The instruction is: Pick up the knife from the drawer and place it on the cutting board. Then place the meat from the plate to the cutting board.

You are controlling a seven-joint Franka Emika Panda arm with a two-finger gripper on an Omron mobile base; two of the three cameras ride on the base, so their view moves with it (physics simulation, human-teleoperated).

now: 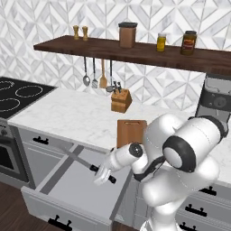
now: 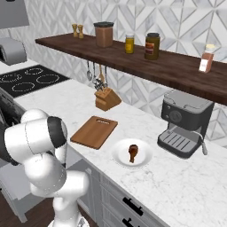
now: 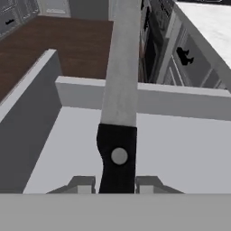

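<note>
While the drawer (image 1: pixel 76 189) stood pulled out below the worktop (image 1: pixel 67 115), the claw (image 1: pixel 103 175) hung over its grey floor with the knife (image 1: pixel 83 163) clenched between its fingers. In the hand view the black handle (image 3: pixel 117 158) sat between the two finger tips (image 3: pixel 81 184), and the silver blade (image 3: pixel 122 67) ran straight away from the camera, out past the drawer's wall. From the left base view the blade slanted up and to the left of the claw, seemingly clear of the drawer floor, though how far it was raised could not be told.

Judged from its look, the knife would be light, stiff and slim, with a smooth blade that offers poor purchase and a sharp edge; the handle was the sensible place to hold it, and the hold was there. Because the long blade reached well out from that hold, it could swing or twist in the fingers if moved fast, and its tip could catch the drawer wall or worktop edge.

Up on the worktop, the cutting board (image 2: pixel 94 131) lay bare, with the plate (image 2: pixel 132 154) just beside it carrying the meat (image 2: pixel 132 151), a small drumstick that would probably be soft and somewhat slippery.
</note>
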